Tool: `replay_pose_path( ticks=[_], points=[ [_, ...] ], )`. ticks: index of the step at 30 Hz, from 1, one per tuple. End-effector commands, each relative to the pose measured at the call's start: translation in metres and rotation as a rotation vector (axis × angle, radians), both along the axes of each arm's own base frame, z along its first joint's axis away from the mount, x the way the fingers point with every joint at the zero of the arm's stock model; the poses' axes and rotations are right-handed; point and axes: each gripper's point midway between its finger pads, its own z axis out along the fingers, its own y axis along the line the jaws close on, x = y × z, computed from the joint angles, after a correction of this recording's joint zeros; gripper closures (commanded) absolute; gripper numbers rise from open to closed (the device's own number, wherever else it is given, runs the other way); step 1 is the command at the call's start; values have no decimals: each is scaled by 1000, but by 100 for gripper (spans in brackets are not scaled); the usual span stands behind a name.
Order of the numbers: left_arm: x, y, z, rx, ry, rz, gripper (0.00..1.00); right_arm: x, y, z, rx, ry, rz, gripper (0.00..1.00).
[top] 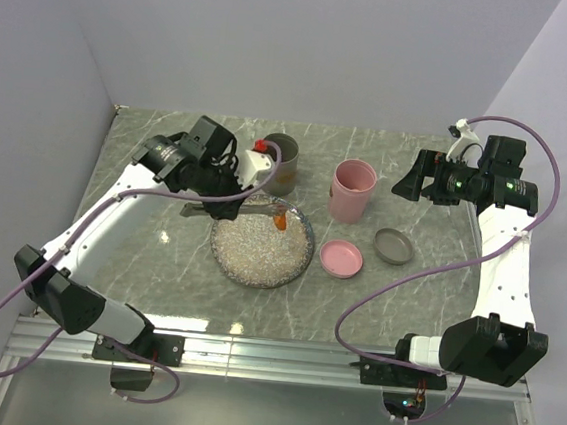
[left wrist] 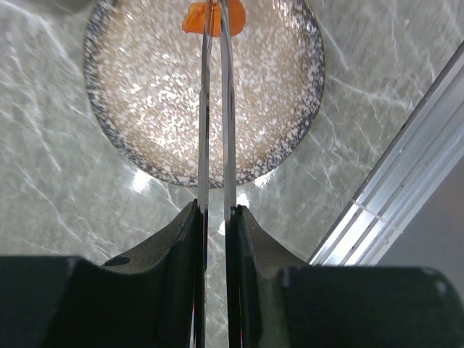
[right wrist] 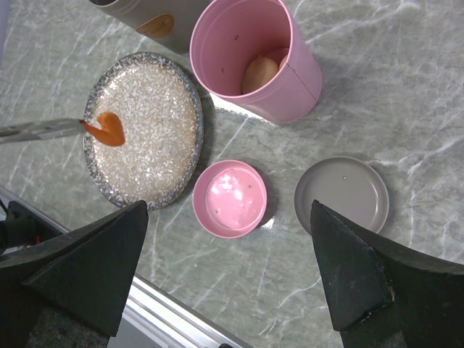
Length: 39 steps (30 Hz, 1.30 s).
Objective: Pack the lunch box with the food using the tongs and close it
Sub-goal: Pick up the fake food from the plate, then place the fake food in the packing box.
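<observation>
My left gripper (left wrist: 216,217) is shut on the middle of the thin metal tongs (left wrist: 215,109). Their tips pinch an orange chunk (top: 281,218) at the far edge of the speckled plate (top: 249,254), whether just above it or touching I cannot tell. The right wrist view shows the same chunk (right wrist: 109,129) at the tong tips (right wrist: 43,129). The pink cylindrical lunch box (top: 352,190) stands upright and uncovered, with a beige ball (right wrist: 259,72) inside. My right gripper (right wrist: 228,206) is open and empty, high above the table, right of the pink lid (right wrist: 230,199).
A grey lid (top: 394,246) lies right of the pink lid (top: 341,258). A grey cylindrical container (top: 280,162) stands behind the plate. The table's metal rail (left wrist: 406,188) runs along the near edge. Walls close in the back and both sides.
</observation>
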Motion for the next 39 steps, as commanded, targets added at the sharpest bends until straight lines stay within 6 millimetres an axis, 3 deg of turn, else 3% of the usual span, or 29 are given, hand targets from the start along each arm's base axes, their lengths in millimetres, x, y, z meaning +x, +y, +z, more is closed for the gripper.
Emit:
replay_pose_path(
  ticks=[1, 9, 16, 22, 30, 37, 39],
  points=[
    [6, -9, 30, -80, -43, 3, 100, -3, 2, 12, -16, -49, 13, 0],
    [43, -13, 67, -130, -114, 36, 100, -1, 1, 11, -18, -47, 13, 0],
    [97, -7, 89, -173, -153, 103, 100, -1, 0, 3, -22, -30, 10, 0],
    [134, 6, 85, -183, -159, 160, 100, 1, -2, -1, -28, -20, 10, 0],
    [154, 12, 63, -171, -155, 182, 99, 4, -2, -6, -26, -4, 11, 0],
    [163, 8, 60, -182, -146, 195, 85, 5, -2, -8, -19, 3, 12, 0],
    [165, 7, 62, -190, -144, 205, 73, 4, -2, -7, -19, 0, 11, 0]
  ],
)
